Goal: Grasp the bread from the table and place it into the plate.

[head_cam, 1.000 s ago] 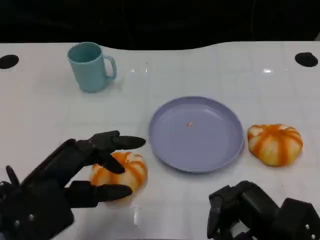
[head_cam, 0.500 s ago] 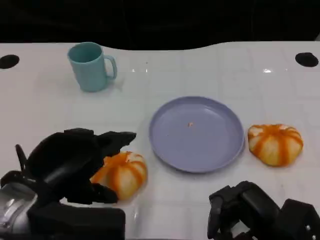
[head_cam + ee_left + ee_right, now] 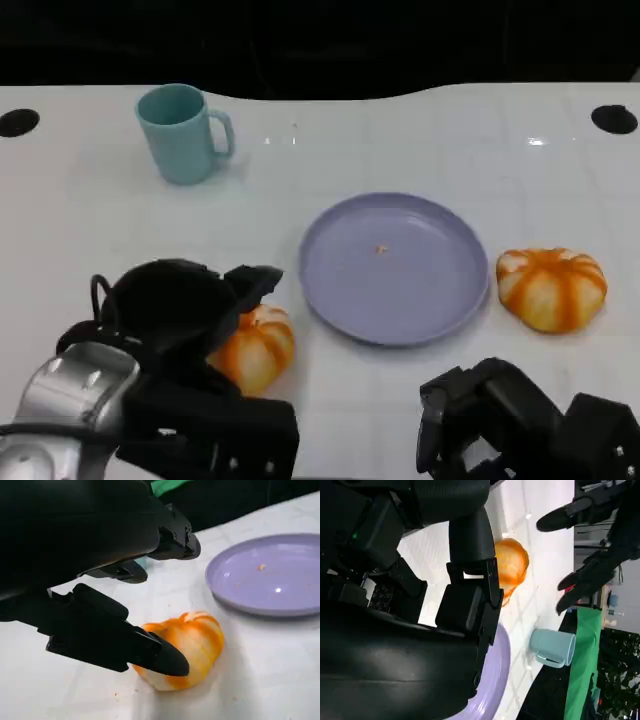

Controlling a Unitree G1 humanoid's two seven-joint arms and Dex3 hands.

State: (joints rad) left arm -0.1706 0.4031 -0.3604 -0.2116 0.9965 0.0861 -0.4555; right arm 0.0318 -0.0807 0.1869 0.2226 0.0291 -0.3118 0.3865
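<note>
The left hand (image 3: 190, 320) was a glossy, rounded black shell (silver forearm (image 3: 60, 410) behind it); the right hand (image 3: 500, 415) looked blocky, matte black.

My head camera looks down on the table (image 3: 420, 140). My left wrist camera sits low and close, facing the bread (image 3: 187, 647) and plate (image 3: 270, 577); my right wrist camera, turned sideways, shares that bread (image 3: 510, 565)

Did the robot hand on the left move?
Yes. The left robot hand has turned over the bread, closer toward the purple plate.
</note>
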